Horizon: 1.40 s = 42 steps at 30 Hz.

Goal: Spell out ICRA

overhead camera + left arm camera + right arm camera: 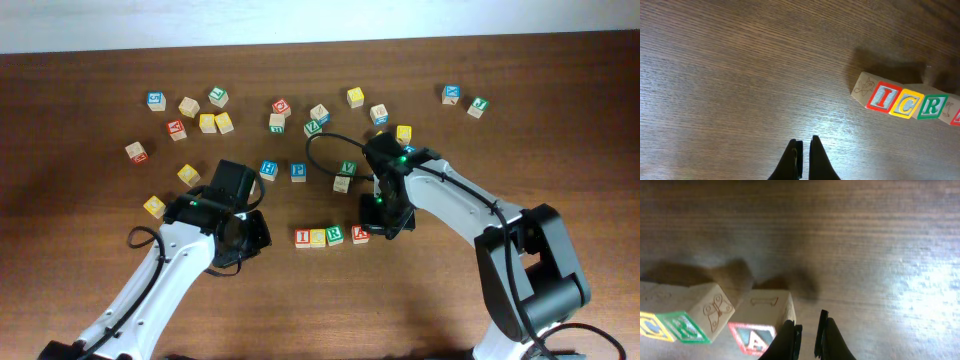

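At table centre: I block [303, 238], C block [318, 238], R block [335, 236] touching in reading order; A block [360, 235] just beside, slightly askew. Right gripper [809, 332] nearly closed, empty, beside A; left gripper [803, 155] likewise, parked clear.

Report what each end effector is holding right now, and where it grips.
Nothing is held. The left end effector is nearly closed over bare table. The right end effector sits beside the A block, fingers nearly together, gripping nothing.
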{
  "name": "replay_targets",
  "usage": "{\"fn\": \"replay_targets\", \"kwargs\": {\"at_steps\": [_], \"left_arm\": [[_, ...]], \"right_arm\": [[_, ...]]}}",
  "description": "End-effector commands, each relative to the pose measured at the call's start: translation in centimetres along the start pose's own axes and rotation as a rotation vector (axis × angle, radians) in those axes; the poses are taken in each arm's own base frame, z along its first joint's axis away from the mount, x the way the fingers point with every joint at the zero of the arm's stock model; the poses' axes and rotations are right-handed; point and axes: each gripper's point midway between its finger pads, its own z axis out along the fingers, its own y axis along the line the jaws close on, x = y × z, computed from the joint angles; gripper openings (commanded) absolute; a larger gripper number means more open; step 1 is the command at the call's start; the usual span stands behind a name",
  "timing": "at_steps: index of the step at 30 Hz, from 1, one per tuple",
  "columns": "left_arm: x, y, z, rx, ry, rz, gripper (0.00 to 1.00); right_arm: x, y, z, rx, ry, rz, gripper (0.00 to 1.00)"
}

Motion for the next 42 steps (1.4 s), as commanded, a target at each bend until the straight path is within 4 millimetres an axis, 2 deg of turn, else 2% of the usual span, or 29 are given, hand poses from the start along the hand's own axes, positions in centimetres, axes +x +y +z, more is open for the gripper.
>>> {"fn": "replay_targets", "kwargs": {"at_steps": [1,3,11,17,27,31,34,36,38,42], "left_arm": [[-0.4,-0.1,-0.6,0.009,-0.021,-0.004,0.00],[-0.3,-0.1,-0.6,0.009,-0.021,-0.004,0.00],[-0.3,0.0,-0.6,0.007,-0.018,-0.004,0.00],[-0.3,-0.1,-0.6,0.007,-0.019,0.019,0.00],[-0.8,0.1,-0.6,-0.007,-0.043,0.019,0.00],[-0.8,0.1,-0.6,-0.007,-0.043,0.019,0.00],[-0.8,0.1,-0.6,-0.007,-0.043,0.019,0.00],[-0.7,0.2,-0.6,-0.009,-0.041,0.019,0.00],[-0.8,0.2,-0.6,-0.010,-0.044,0.018,0.00],[-1.1,0.8,-0.6,-0.046,-0.065,0.018,0.00]], "right_arm": [[0.8,-0.1,1.3,-0.008,0.028,0.011,0.07],[1.0,0.7,1.3,-0.056,0.040,0.008,0.04],[0.8,2.7,1.6,-0.093,0.010,-0.034,0.04],[0.5,2.8,1.6,-0.096,-0.006,-0.118,0.04],[1.0,2.1,1.5,-0.058,0.016,-0.067,0.05],[0.1,0.9,-0.5,0.053,-0.002,-0.051,0.05],[-1.1,0.7,-3.0,0.058,-0.011,-0.017,0.04],[-2.4,1.4,-4.1,0.036,-0.052,-0.019,0.04],[-3.5,2.2,-4.3,0.001,-0.097,0.018,0.04],[-5.8,4.4,-4.7,-0.091,-0.186,-0.015,0.04]]}}
